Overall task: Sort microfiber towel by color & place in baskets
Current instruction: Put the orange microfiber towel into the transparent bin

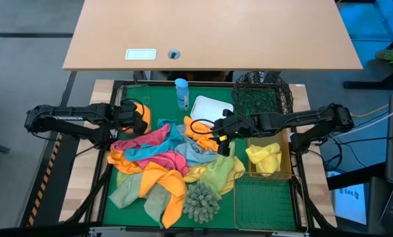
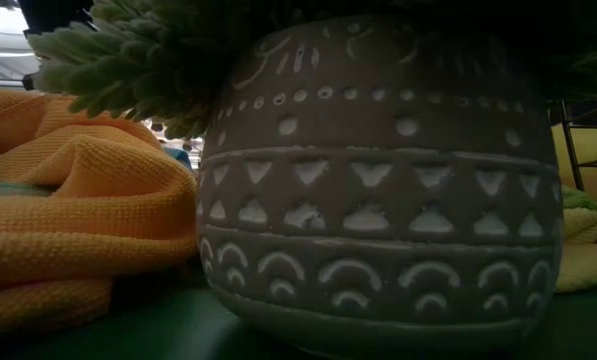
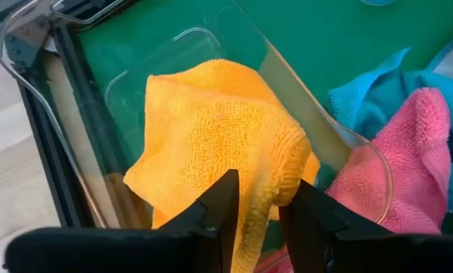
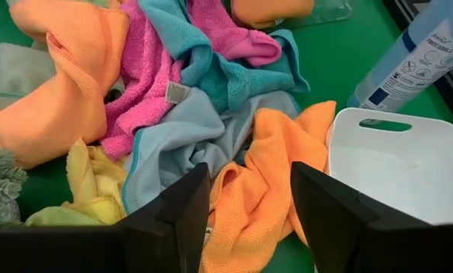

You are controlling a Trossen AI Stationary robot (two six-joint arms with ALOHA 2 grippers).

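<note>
The green worktop (image 1: 158, 99) is crowded through its middle by a heap of microfiber towels (image 1: 163, 161) in orange, pink, teal, grey, yellow and pale green, spreading from beside the clear plastic tub (image 3: 135, 83) at the left edge across to the gold wire baskets on the right. Bare green shows mainly along the far edge and in the near left corner.

The round black wire-mesh basket (image 1: 265, 92) stands at the far right corner. The nearer gold wire basket (image 1: 265, 201) fills the near right corner; the farther gold basket (image 1: 285, 148) just beyond it holds a yellow towel (image 1: 265, 158). The white rectangular tub (image 1: 209, 108) lies between the heap and the black basket, with an orange towel (image 4: 268, 189) lapping against its rim. A blue spray bottle (image 1: 182, 93) stands just beside the white tub, by the far edge. A spiky grey-green plant in a patterned grey pot (image 2: 378, 190) sits at the near edge of the heap.

The left gripper (image 3: 258, 216) hangs over the clear tub; its fingers are partly apart, with a fold of an orange towel (image 3: 218, 129) between them, the rest of the cloth lying inside the tub against its wall. The right gripper (image 4: 249, 201) hovers over the heap's far side beside the white tub, fingers spread and holding nothing, the orange towel below them.
</note>
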